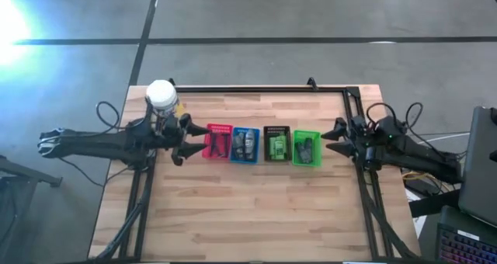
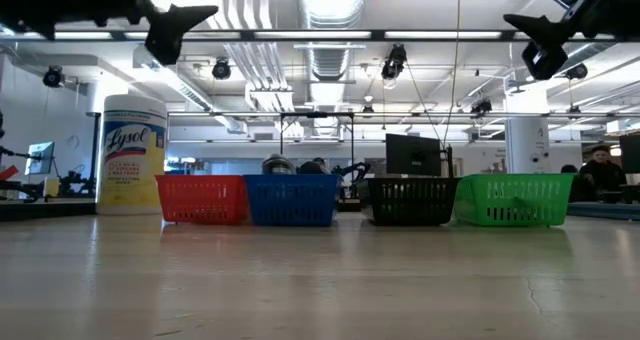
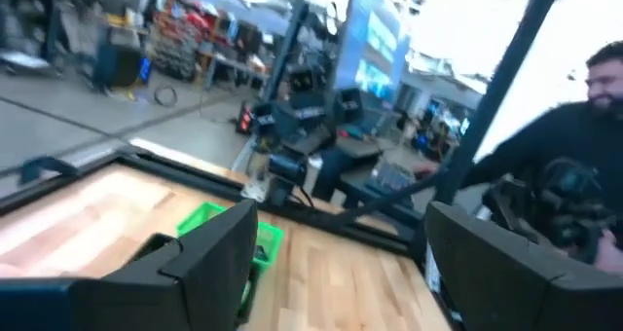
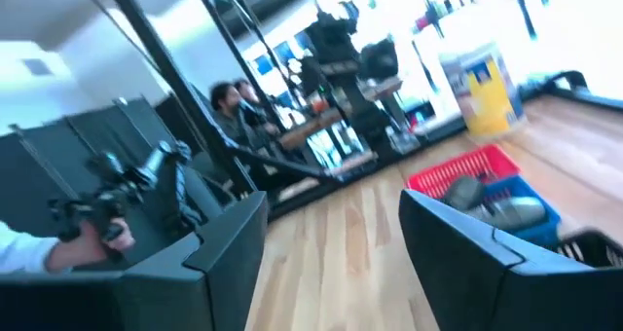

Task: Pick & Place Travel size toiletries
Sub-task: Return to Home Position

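Observation:
The toiletries lie sorted in four small baskets in a row at mid-table. Grey tubes point(image 1: 247, 144) fill the blue basket point(image 1: 245, 157). Bright green tubes point(image 1: 276, 146) sit in the black basket point(image 1: 276, 130), and a dark piece point(image 1: 305, 149) lies in the green basket point(image 1: 306, 162). My left gripper point(image 1: 192, 144) hovers open just left of the red basket, raised above the table point(image 2: 165, 25). My right gripper point(image 1: 330, 137) hovers open just right of the green basket, also raised point(image 2: 540, 40). The right wrist view shows grey tubes point(image 4: 467, 190) in the blue basket.
A large yellow wipes jar with a white lid point(image 1: 161, 97) stands at the table's far left corner, behind my left arm. A dark frame rail point(image 1: 256, 89) runs along the far edge. Bare wood point(image 1: 248, 210) spreads toward the near edge. People point(image 3: 574, 165) are beyond the table.

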`<state>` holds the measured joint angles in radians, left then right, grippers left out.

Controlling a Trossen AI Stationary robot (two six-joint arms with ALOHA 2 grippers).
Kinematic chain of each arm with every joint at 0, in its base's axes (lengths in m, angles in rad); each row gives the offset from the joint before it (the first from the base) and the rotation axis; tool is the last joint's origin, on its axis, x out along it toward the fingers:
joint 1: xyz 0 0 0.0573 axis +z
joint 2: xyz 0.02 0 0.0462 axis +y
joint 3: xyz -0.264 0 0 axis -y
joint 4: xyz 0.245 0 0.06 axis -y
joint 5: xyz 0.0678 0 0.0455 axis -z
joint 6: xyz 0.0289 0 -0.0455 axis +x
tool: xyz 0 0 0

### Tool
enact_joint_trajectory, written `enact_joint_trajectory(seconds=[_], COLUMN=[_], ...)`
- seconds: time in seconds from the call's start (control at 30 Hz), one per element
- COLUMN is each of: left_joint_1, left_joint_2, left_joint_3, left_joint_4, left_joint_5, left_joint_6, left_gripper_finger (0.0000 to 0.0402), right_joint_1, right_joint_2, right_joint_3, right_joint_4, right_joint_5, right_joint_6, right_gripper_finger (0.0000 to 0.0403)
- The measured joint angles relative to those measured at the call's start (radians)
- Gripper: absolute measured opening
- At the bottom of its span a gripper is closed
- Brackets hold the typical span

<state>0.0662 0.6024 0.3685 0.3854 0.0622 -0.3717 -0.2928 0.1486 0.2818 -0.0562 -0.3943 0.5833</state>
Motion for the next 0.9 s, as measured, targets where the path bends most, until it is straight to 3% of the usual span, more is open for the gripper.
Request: enact_joint_trajectory(seconds=[0.33,0.53,0.73,0.9], left_joint_1=[0.000,0.000,0.002,0.002], left_joint_2=[-0.165,-0.243,-0.314,-0.337], left_joint_3=[-0.222,-0.277,-0.346,-0.359], left_joint_4=[0.078,0.079,0.082,0.067], left_joint_5=[-0.108,-0.112,-0.217,-0.220], left_joint_6=[-0.047,-0.045,-0.050,-0.074], left_gripper_finger=[0.0300,0.0300,0.0300,0.0300], right_joint_1=[0.000,0.000,0.000,0.000], right_joint_2=[-0.147,-0.136,-0.125,-0.125], right_joint_3=[-0.274,-0.273,-0.273,-0.273], right_joint_4=[0.401,0.386,0.337,0.321], right_joint_5=[0.001,0.008,0.010,0.011], right_joint_6=[0.041,-0.006,-0.007,-0.007], right_gripper_finger=[0.0236,0.0256,0.0275,0.0290])
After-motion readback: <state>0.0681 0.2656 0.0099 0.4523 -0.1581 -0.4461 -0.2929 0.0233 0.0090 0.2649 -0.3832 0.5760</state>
